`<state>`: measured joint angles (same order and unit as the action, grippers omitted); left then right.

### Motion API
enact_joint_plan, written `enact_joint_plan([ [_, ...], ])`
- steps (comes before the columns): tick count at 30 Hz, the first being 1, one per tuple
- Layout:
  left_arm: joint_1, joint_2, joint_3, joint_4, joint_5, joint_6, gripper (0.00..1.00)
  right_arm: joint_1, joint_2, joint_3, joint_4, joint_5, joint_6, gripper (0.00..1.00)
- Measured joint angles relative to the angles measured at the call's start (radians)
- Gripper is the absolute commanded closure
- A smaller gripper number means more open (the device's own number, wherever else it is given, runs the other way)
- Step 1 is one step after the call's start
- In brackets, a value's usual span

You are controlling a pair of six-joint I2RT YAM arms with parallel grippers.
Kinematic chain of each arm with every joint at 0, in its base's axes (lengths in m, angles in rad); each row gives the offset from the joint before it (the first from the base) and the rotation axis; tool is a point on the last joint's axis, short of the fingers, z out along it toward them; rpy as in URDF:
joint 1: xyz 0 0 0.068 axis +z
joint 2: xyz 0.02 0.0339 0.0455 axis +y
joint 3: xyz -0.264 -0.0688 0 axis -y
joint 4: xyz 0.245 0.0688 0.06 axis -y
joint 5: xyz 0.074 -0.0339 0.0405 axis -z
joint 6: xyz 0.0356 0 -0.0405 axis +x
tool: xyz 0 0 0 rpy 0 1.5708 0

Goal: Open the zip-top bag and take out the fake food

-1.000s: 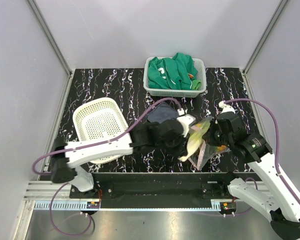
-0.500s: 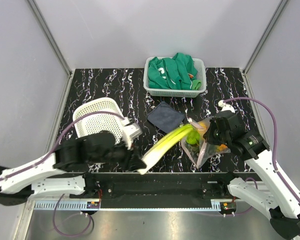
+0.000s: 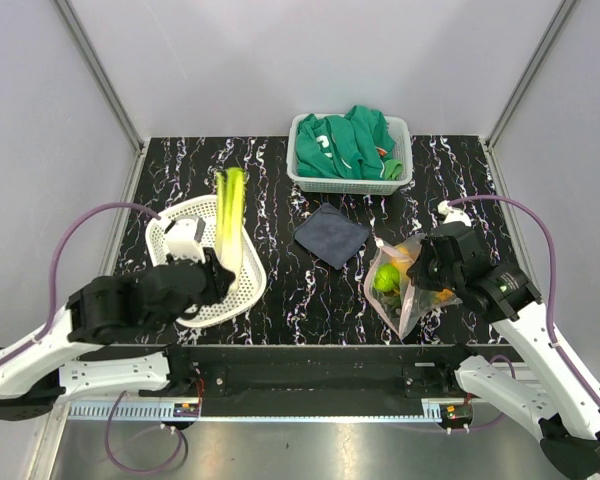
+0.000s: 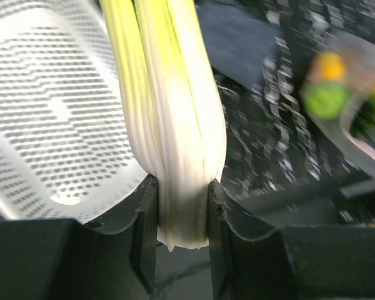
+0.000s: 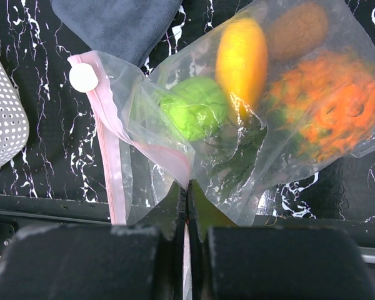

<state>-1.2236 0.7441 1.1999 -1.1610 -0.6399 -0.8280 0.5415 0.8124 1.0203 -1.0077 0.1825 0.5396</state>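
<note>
One item out, several to go: the left gripper (image 4: 181, 209), jaws partly closed against both sides of the pale leek (image 4: 169, 112) at its white end, holds it over the white perforated basket (image 4: 44, 125) just beyond its fingers, not yet released. The right gripper (image 5: 187, 200), closed tight, pinches a lower edge of the zip-top bag (image 5: 150, 156), whose pink zip strip (image 5: 111, 156) appears parted to the left of its jaws. Ahead of that grip, inside the bag, lie a green round piece (image 5: 190, 106), a yellow-orange piece (image 5: 240, 59), a brown piece (image 5: 297, 25) and the orange pineapple (image 5: 328, 109), all awaiting removal.
</note>
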Motion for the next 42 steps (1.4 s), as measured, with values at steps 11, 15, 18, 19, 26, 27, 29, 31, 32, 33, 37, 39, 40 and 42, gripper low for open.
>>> enact_joint_plan([
  [11,0.416,0.216,-0.113,0.039,-0.088,-0.022,1.0,0.0,-0.008,0.0,0.0,0.0,0.0,1.0],
  [15,0.436,0.25,-0.221,0.106,-0.082,-0.052,1.0,0.0,-0.01,0.0,0.0,-0.001,0.0,1.0],
  [18,0.44,0.296,-0.284,0.166,-0.079,-0.072,1.0,0.0,-0.011,0.0,0.0,-0.003,0.0,1.0],
  [19,0.442,0.314,-0.301,0.19,-0.077,-0.077,1.0,0.0,-0.012,0.0,0.0,-0.005,0.0,1.0],
  [26,0.447,0.384,-0.373,0.301,-0.032,-0.102,0.61,0.0,-0.013,0.0,0.0,-0.012,0.0,1.0],
  [27,0.447,0.385,-0.379,0.31,-0.019,-0.106,0.46,0.0,-0.013,0.0,0.0,-0.012,-0.001,1.0],
  [29,0.447,0.382,-0.383,0.317,0.005,-0.101,0.27,0.0,-0.014,-0.001,0.0,-0.013,-0.001,1.0],
  [31,0.447,0.373,-0.383,0.326,0.037,-0.092,0.25,0.0,-0.014,-0.001,0.0,-0.016,-0.001,1.0],
  [32,0.447,0.361,-0.383,0.33,0.056,-0.086,0.25,0.0,-0.013,-0.001,0.001,-0.018,-0.001,1.0],
  [33,0.447,0.344,-0.382,0.333,0.075,-0.078,0.28,0.0,-0.013,-0.001,0.001,-0.019,-0.001,1.0],
  [37,0.428,0.251,-0.375,0.385,0.177,-0.03,0.43,0.0,-0.013,-0.004,0.001,-0.022,-0.002,1.0],
  [39,0.388,0.221,-0.362,0.451,0.246,-0.003,0.55,0.0,-0.013,-0.006,0.001,-0.029,-0.004,1.0],
  [40,0.361,0.218,-0.352,0.496,0.279,0.008,0.57,0.0,-0.014,-0.006,0.001,-0.036,-0.005,1.0],
  [42,0.296,0.237,-0.326,0.589,0.335,0.029,0.62,0.0,-0.018,-0.007,0.002,-0.047,-0.008,1.0],
])
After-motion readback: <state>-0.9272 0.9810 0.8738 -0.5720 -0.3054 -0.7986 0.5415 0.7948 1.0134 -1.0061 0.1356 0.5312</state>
